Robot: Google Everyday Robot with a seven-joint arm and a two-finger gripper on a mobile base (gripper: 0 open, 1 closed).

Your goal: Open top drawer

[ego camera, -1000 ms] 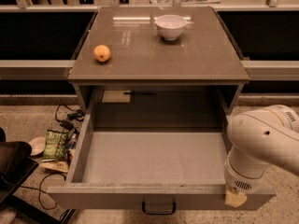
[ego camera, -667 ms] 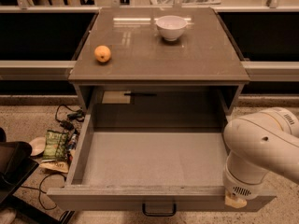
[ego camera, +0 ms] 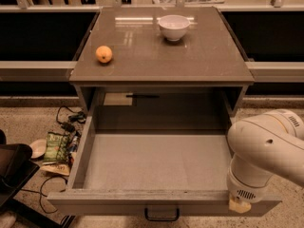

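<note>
Looking down on the top drawer (ego camera: 142, 196), drawn far out from under the grey worktop (ego camera: 161, 65) toward the camera, its deep plain grey inside in full view. Noting a small dark loop handle (ego camera: 162, 215) at the centre of the front panel, right at the bottom edge of the view.

Finding the tool (ego camera: 240, 204) at the right end of that front panel, down by the top rim, beneath the bulky white arm (ego camera: 266, 146) that reaches in from the right. Seeing only a small tan tip of it against the rim, its jaws partway open, but cannot tell whether holding anything, nor whether touching the panel. Well apart from the handle.

Seeing on the worktop an orange (ego camera: 104, 54) near the left edge and a white bowl (ego camera: 174, 27) upright toward the back, the two well apart.

Making out, in the cabinet recess behind the drawer, a pale sheet (ego camera: 118, 99) at the left with a thin dark stick (ego camera: 142, 96) just beside it.

Spotting on the speckled floor left of the drawer some black cables (ego camera: 66, 120), a green packet (ego camera: 57, 146) and a white round piece (ego camera: 37, 147) next to it.
</note>
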